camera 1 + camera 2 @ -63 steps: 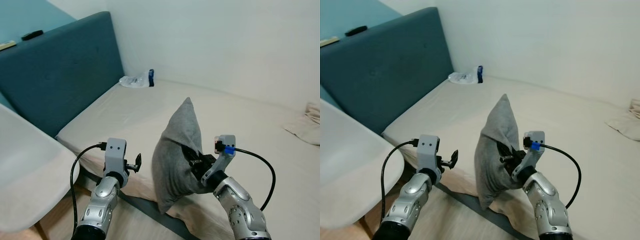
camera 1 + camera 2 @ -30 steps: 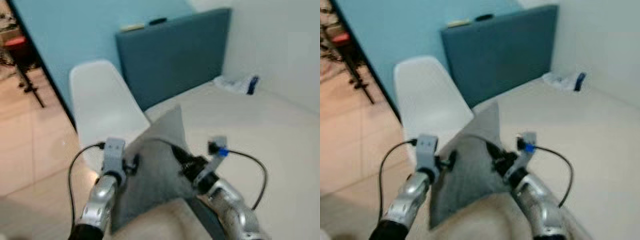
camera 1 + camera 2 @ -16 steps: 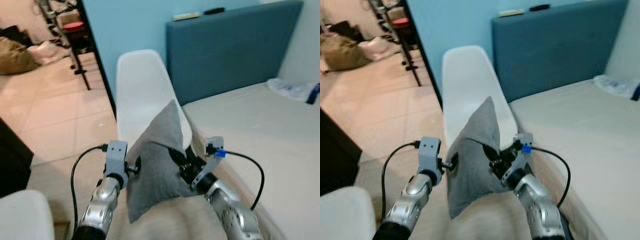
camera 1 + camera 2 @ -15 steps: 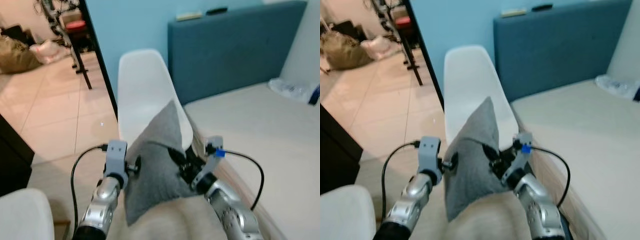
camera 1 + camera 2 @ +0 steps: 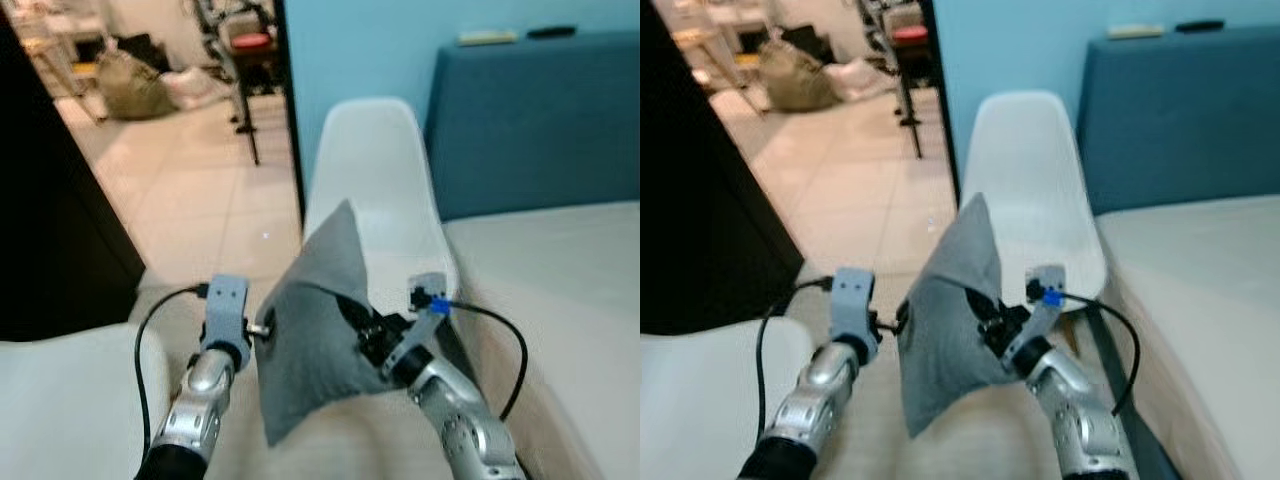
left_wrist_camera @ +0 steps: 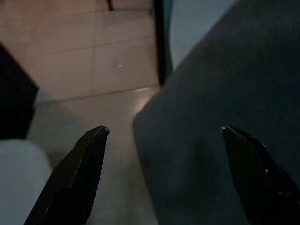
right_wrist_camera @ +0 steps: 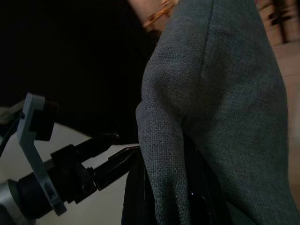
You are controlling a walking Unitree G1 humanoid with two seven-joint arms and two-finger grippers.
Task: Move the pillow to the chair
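Now the right gripper (image 5: 362, 330) has its black fingers pinched into a fold of the single grey pillow (image 5: 315, 320), holding it up in the air with one corner pointing upward and another hanging down. In the right wrist view the cloth bunches around those fingers (image 7: 138, 187). The left gripper (image 5: 262, 326) sits against the pillow's opposite side; its two fingers (image 6: 75, 176) stand wide apart in the left wrist view, one over the floor and the other in front of the grey fabric, gripping nothing.

Behind the pillow stands one white chair (image 5: 375, 190) with a moulded shell, its seat and back bare; the pillow hangs in front of it and not on it. Just beside the chair, to the robot's right, lies one bed (image 5: 560, 290) with a beige mattress and a dark teal headboard (image 5: 540, 120). Two small objects rest on top of the headboard, one pale and one dark, too small to tell what they are. A second white rounded surface (image 5: 60, 400) fills the lower left corner. Tan floor tiles (image 5: 190, 210) run back to a cluttered room beyond a dark doorway edge.
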